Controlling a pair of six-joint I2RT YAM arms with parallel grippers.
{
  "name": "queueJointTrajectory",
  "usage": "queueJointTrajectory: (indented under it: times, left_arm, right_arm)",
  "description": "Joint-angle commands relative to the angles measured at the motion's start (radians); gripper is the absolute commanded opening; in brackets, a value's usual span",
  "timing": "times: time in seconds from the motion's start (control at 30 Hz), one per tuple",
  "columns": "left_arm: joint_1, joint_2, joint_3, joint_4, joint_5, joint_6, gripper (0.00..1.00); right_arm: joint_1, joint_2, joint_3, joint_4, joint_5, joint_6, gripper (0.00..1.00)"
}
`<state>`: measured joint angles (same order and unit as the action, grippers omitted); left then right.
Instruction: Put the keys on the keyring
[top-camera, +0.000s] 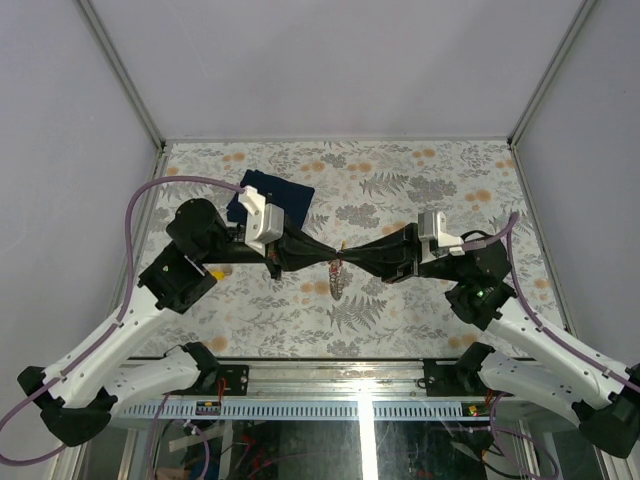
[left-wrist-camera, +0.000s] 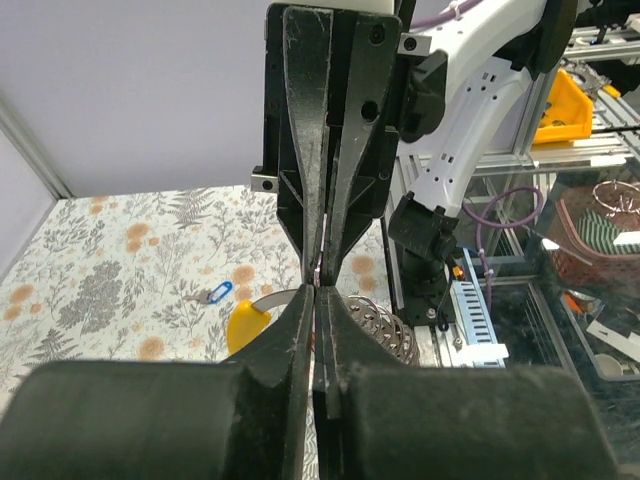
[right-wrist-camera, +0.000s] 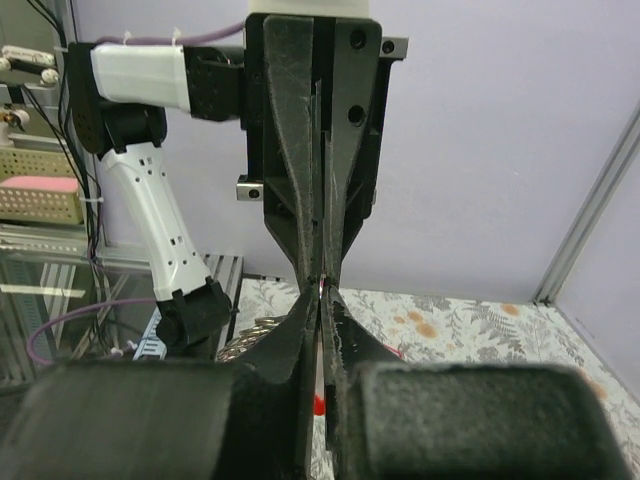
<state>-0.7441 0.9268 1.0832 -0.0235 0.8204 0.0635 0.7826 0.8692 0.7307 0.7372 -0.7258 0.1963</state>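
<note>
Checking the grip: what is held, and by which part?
The left end effector and right end effector meet shut above dangling keys; held part hidden.

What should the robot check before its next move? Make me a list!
1. The left fingers shut: ok.
2. The right fingers shut: ok.
3. Both arms meeting tip to tip: ok.
4. What they pinch: cannot tell; only a small bunch shows below the tips.
5. The blue-tagged key threaded yet: not ok, it lies loose on the table.
6. The dark blue cloth away from the fingertips: ok.

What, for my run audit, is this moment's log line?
left gripper: shut | right gripper: shut | grippers meet mid-table | keys: beneath them
</note>
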Motion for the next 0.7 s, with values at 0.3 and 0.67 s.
queueJointTrajectory:
  times: [0.3,0.67]
  left_arm:
    - [-0.004,0.069,0.214,-0.387,-0.01,0.223,0.0]
    - [-0.054,0.134,0.314,-0.582,-0.049,0.336,0.0]
  right_arm:
    - [0.0,-0.041,0.156,-0.414,-0.009,-0.203,0.1]
    - [0.0,-0.002,0.204,-0.521,-0.034,-0.213,0.12]
